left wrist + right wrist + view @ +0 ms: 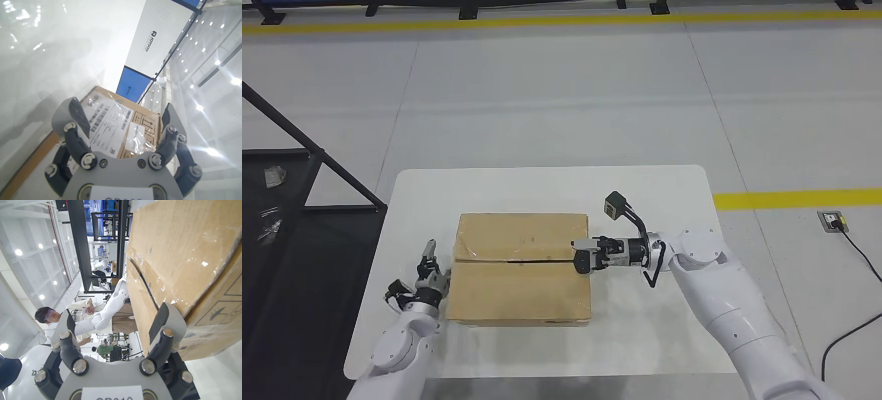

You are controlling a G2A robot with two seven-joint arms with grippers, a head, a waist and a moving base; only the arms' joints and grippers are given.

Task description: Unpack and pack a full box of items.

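A closed cardboard box lies in the middle of the white table, its two top flaps meeting at a taped seam. My right gripper stands open at the box's right edge, level with the seam; in the right wrist view one of its fingers lies against the flap corner of the box. My left gripper is open just off the box's left side. The left wrist view shows that side of the box with its white labels between the open fingers.
A black metal frame stands off the table's left side. Bare table top lies behind the box and to its right. A yellow floor line runs beyond the table's right edge.
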